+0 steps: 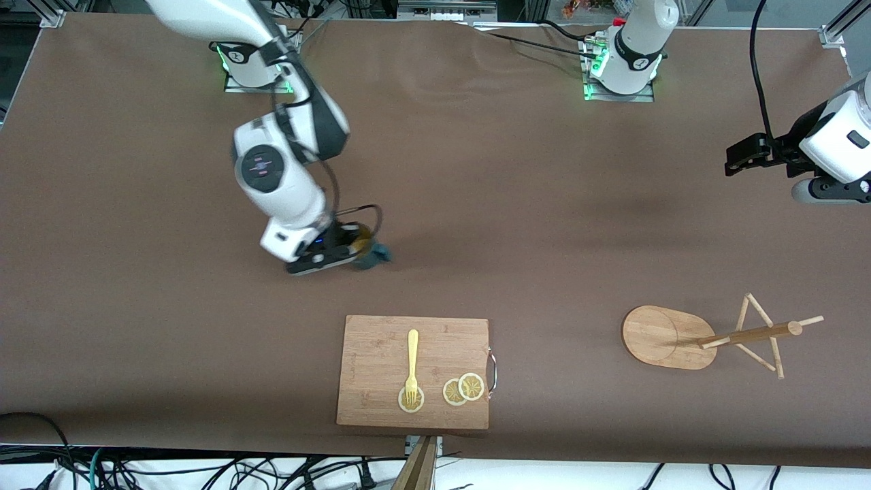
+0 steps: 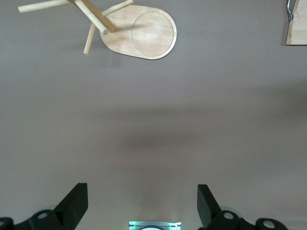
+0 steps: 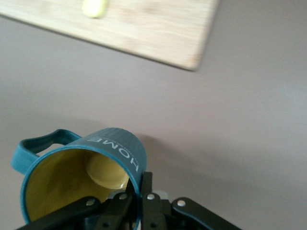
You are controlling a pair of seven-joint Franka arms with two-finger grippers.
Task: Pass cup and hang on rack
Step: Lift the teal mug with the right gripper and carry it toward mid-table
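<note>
Two arms are in your scene, and only one is busy. Your right gripper [image 1: 340, 253] is low over the brown table [image 1: 517, 204], toward the right arm's end, with its jaws pinched shut on the rim of the cup [image 3: 84, 172]. In the right wrist view you can see one finger inside the yellow interior and the other against the ribbed teal wall, just beside the word HOME. The cup is tilted, its mouth turned toward the wrist camera and its loop handle [image 3: 41, 146] sticking out to the side. Its base no longer touches the table. In the front view only a bit of teal [image 1: 375, 256] shows past the fingers.

Nearer to the front camera than the cup lies the bamboo cutting board [image 1: 381, 354], carrying a yellow fork [image 1: 412, 364] and three lemon slices [image 1: 463, 389].

Your left gripper [image 2: 143, 203] waits up in the air at the left arm's end of the table, its jaws spread wide with nothing between them. The rack [image 1: 670, 337] stands toward that same end, well apart from the cup and about as near the front camera as the board, with its oval base flat on the table and no cup on its pegs [image 1: 762, 316].
</note>
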